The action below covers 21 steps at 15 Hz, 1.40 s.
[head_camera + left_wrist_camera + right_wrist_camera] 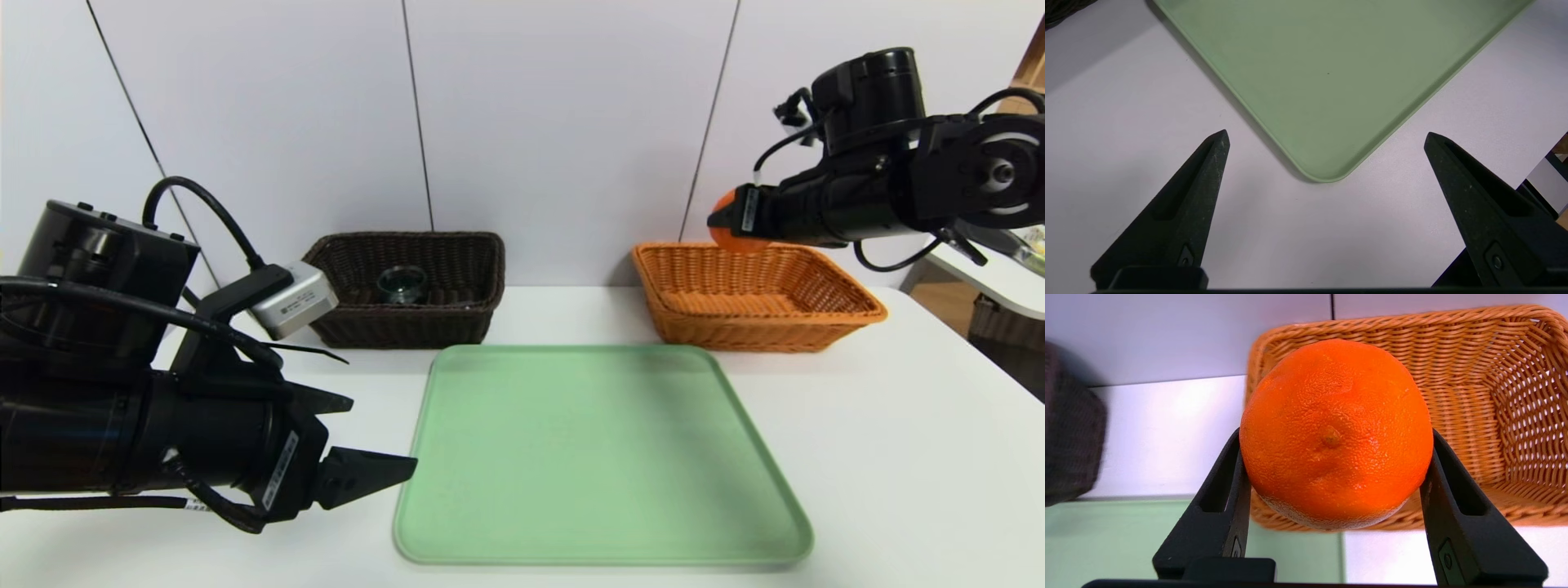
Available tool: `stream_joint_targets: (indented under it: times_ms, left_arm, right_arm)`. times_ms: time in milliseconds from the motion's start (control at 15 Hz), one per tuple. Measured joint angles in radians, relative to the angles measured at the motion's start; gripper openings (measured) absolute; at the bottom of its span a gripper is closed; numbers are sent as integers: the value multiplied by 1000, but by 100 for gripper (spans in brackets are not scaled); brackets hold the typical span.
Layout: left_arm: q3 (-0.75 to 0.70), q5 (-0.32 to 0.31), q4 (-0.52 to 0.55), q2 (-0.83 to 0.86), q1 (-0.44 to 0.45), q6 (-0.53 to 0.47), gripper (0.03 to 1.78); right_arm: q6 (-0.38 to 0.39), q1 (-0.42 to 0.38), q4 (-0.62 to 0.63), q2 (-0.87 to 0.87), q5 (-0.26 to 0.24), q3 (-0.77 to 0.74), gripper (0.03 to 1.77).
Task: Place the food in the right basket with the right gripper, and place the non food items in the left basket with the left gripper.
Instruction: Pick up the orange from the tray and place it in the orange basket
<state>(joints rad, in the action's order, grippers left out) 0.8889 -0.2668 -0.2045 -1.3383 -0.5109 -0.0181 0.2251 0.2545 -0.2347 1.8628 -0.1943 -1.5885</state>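
My right gripper (722, 220) is shut on the food, a round orange fruit (729, 237), and holds it in the air over the far left corner of the orange-tan right basket (735, 327). In the right wrist view the orange (1336, 433) sits between both black fingers (1224, 498), with the right basket (1494, 396) under it. The dark brown left basket (408, 327) holds a clear glass cup (402, 283). My left gripper (384, 433) hovers low beside the tray's front left corner, open, with nothing between its fingertips (1216, 163).
A flat green tray (596, 457) lies bare in the middle of the white table (898, 457), and its rounded corner (1323, 175) shows in the left wrist view. Both baskets stand against the white back wall. The table edge runs along the right.
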Motion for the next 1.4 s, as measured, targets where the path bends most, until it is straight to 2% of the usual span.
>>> stream_joint_targets:
  times_ms: [667,1000,1400]
  left_arm:
    - [-8,0,37,-4,1,0,169]
    - [-14,0,37,-4,1,4,169]
    - [-16,0,38,-4,2,4,169]
  right_arm:
    - [-63,-143,-34,301,10,-187,113]
    - [-70,-156,-179,372,13,-293,113]
    - [-93,-159,-208,406,13,-335,113]
